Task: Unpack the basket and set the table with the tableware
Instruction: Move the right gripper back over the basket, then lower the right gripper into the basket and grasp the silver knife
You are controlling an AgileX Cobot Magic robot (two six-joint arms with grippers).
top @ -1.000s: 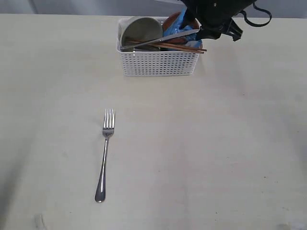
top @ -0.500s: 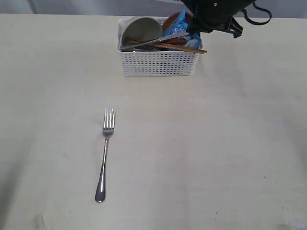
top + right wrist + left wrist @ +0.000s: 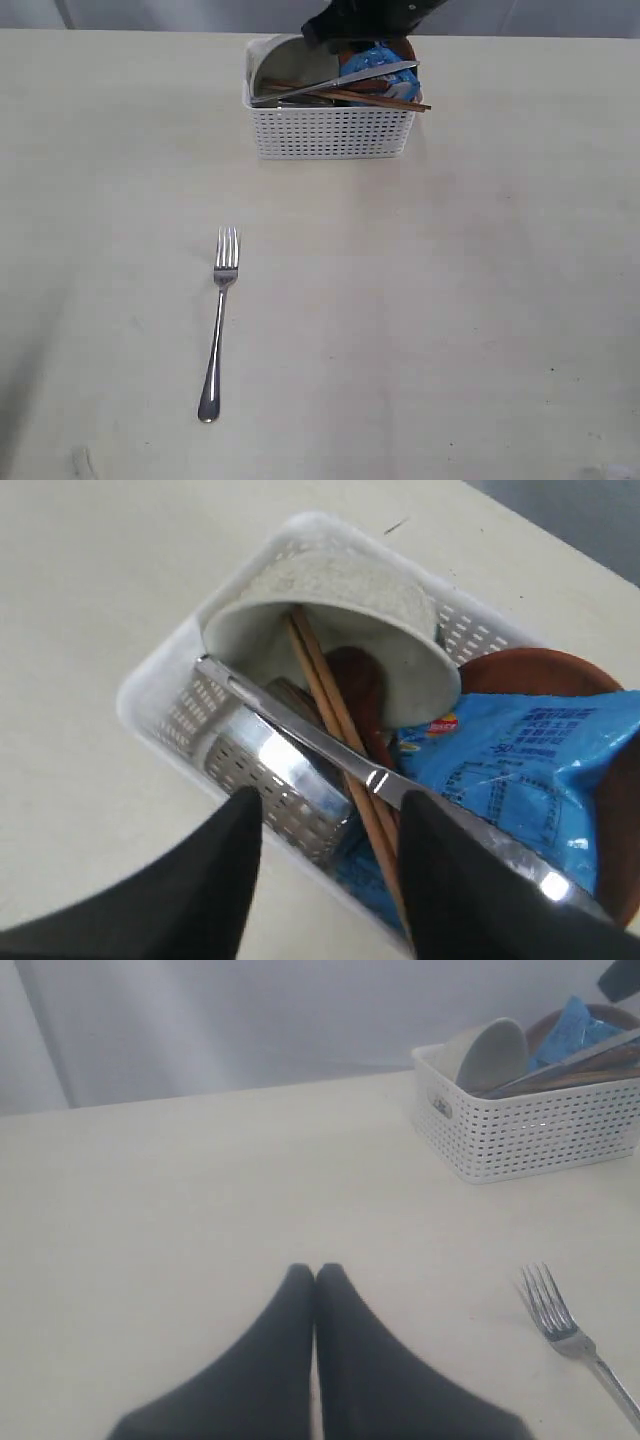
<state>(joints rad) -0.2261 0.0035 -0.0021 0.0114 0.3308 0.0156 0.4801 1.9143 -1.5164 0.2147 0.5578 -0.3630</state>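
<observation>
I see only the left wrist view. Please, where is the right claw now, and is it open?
Observer: The right claw hangs open above the white basket.
Operator: Is a cup in the basket? I see none.
Observer: Yes, a perforated steel cup lies on its side under the knife.
Operator: I see only the tines of the fork. Is it whole on the table?
Observer: Yes, the whole fork lies flat on the table, apart from the basket, tines toward it.

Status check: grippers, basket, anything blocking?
Left gripper shut, empty. Right gripper open over basket, above the knife. Fork laid on table; rest not yet unpacked. Chopsticks and chips packet crowd the knife.
</observation>
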